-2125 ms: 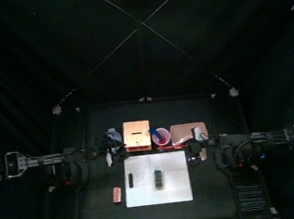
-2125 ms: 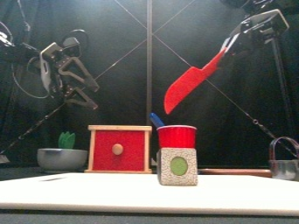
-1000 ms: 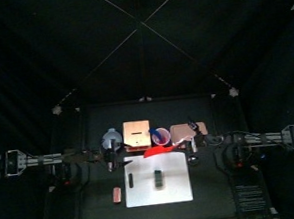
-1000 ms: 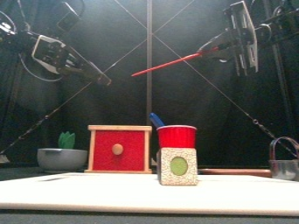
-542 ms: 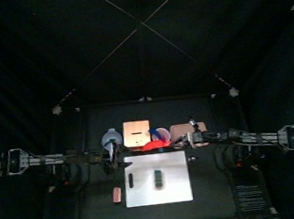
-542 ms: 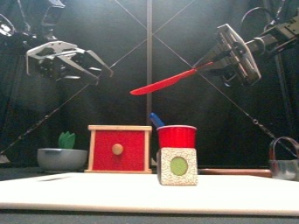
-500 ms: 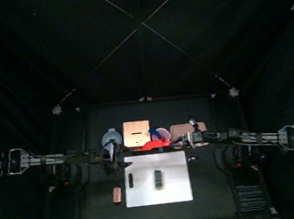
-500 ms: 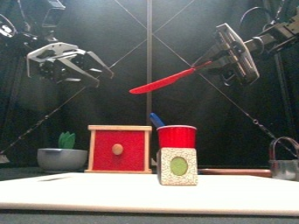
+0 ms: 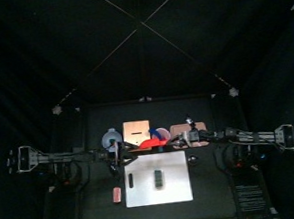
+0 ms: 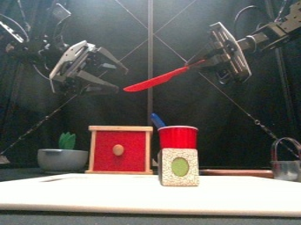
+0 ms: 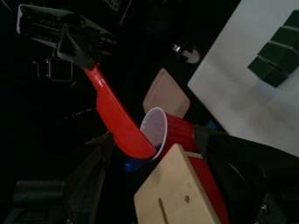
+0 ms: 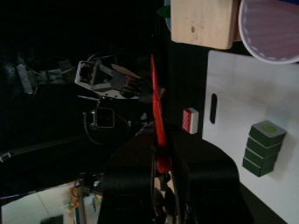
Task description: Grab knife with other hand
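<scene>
above the matte black table [image 10: 150, 217], a slim red knife [image 10: 157, 79]

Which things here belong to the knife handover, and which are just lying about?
In the job: knife, right gripper holding it, left gripper open beside its tip.

Lying about: red cup, red box, white board, grey bowl.

Black-curtained pen around a small black table, lit from above.

Dark pleated black curtains [image 10: 35, 114] close off every side but one, and thin pale cords [image 9: 137, 27] cross in an X at the back, running down toward the corners of the small black table [image 9: 87, 204]. In the front view a slim upright pole [image 10: 150, 53] stands behind the middle, with soft light falling down the curtain beside it.
</scene>
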